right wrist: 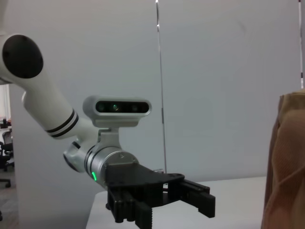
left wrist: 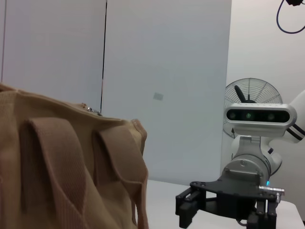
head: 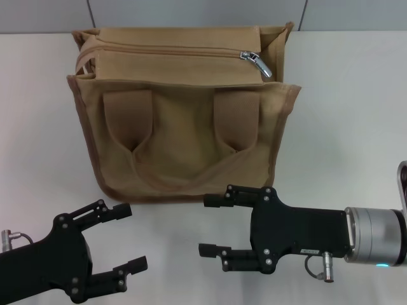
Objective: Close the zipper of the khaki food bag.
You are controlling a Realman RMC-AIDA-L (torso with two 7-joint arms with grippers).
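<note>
- Bag (head: pixel 184 127) stands on the table (head: pixel 343 114), its zipper (head: pixel 172 53) pull at the right end.
- Left claw (head: pixel 127 238) wide, near the bag's front.
- Right claw (head: pixel 210 225) wide, just before the bag.

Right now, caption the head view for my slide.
Khaki food bag upright, zipper pull at right end; open left gripper and right gripper wait below.

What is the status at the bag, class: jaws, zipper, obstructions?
Left gripper and right gripper: jaws open, empty, near side of khaki canvas food bag. Silver zipper pull tab at bag's right end, untouched. Nothing blocking.
</note>
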